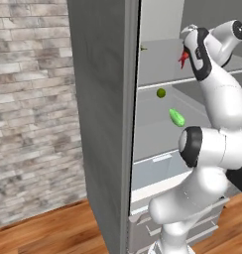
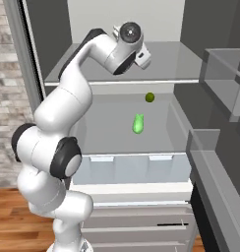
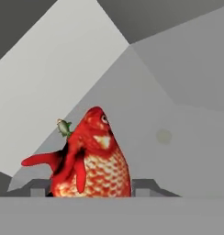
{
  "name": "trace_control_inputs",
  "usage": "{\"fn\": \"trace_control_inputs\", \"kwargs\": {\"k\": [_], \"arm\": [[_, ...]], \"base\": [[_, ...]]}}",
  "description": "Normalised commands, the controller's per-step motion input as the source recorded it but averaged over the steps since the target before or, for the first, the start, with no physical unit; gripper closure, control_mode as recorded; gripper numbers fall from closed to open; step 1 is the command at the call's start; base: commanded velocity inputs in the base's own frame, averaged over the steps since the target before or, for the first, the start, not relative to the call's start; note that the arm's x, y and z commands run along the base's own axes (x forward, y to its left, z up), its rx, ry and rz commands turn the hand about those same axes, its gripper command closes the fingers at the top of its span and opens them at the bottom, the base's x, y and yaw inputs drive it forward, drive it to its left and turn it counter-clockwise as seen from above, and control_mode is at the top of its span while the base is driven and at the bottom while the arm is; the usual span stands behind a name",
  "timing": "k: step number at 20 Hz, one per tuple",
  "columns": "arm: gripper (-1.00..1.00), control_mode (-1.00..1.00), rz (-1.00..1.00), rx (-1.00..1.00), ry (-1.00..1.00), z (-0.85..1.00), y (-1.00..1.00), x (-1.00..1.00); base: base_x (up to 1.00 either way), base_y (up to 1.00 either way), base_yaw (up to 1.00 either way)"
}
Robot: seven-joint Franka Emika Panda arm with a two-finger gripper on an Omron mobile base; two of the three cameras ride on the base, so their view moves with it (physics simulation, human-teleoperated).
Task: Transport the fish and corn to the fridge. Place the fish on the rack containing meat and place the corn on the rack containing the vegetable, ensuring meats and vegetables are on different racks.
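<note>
Here the gripper (image 3: 88,192) pinches the fish (image 3: 93,160) above the rack containing meat (image 2: 176,61)

Lower part of the fish (image 3: 93,160) cut off, meat (image 1: 143,48) too small to identify.

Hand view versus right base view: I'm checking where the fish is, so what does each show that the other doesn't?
Hand view: the red fish up close between the gripper fingertips, over the pale upper shelf, with a tiny greenish sliver just past its head.

Right base view: the arm reaching over the upper shelf, and on the shelf below it the green corn and, apart from it, the small round vegetable.

Both: the fridge's pale grey inside and that upper shelf.
</note>
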Motion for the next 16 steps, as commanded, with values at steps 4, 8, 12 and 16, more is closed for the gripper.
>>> {"fn": "trace_control_inputs", "kwargs": {"k": [4, 8, 12, 16], "arm": [[-1.0, -1.0, 0.0, 0.0, 0.0, -0.64, 0.02, 0.52], [-1.0, -1.0, 0.0, 0.0, -0.06, -0.36, 0.02, 0.53], [-1.0, -1.0, 0.0, 0.0, -0.14, -0.23, 0.03, 0.45], [-1.0, -1.0, 0.0, 0.0, -0.12, -0.05, 0.03, 0.31]], "base": [[0.0, 0.0, 0.0], [0.0, 0.0, 0.0], [0.0, 0.0, 0.0], [0.0, 0.0, 0.0]]}}
